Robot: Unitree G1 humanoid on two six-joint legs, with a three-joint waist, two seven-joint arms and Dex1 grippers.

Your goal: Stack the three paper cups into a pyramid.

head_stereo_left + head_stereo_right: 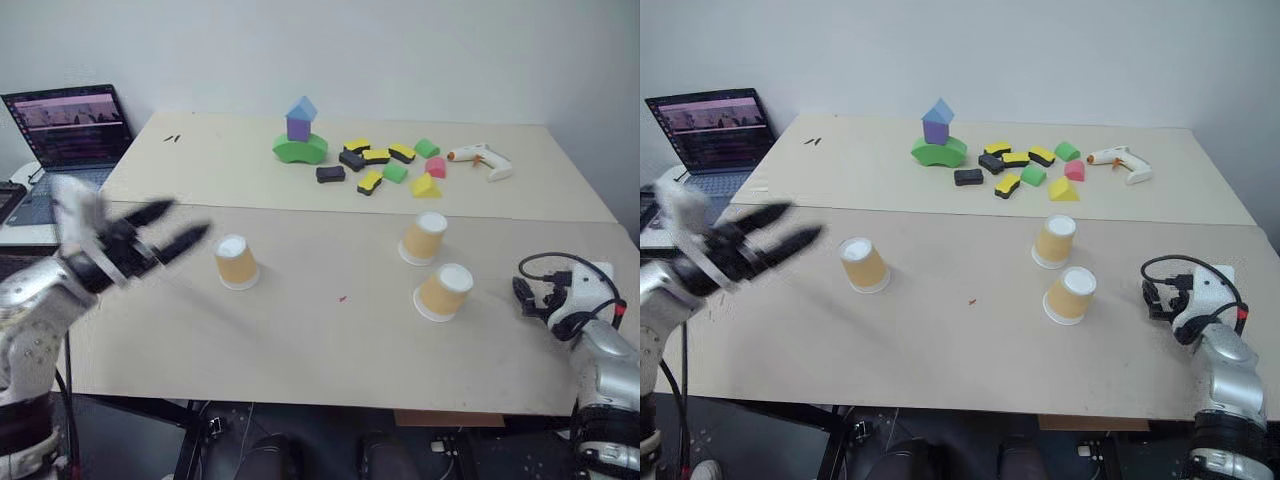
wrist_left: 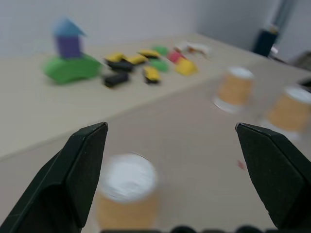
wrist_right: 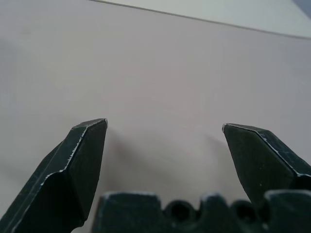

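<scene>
The left claw (image 1: 188, 226) hangs over the left side of the worktop (image 1: 330, 340) with its two black fingers spread wide, released and holding nothing; it points toward the nearest paper cup (image 1: 236, 262), which stands upside down just beyond its tips, apart from them; in the left wrist view this cup (image 2: 127, 194) sits low between the fingers, nearer one of them, untouched. The right claw (image 3: 164, 127) is likewise spread wide and empty, above bare worktop near the right edge. The other two paper cups stand upside down right of centre, near each other but not touching: one farther back (image 1: 425, 238), one nearer the front (image 1: 444, 292); no cup rests on another. Farther back stand a blue-purple-green block tower (image 1: 300, 133), scattered foam blocks (image 1: 385, 165) and a glue gun (image 1: 482, 160); a laptop (image 1: 70, 135) sits off the left edge.
</scene>
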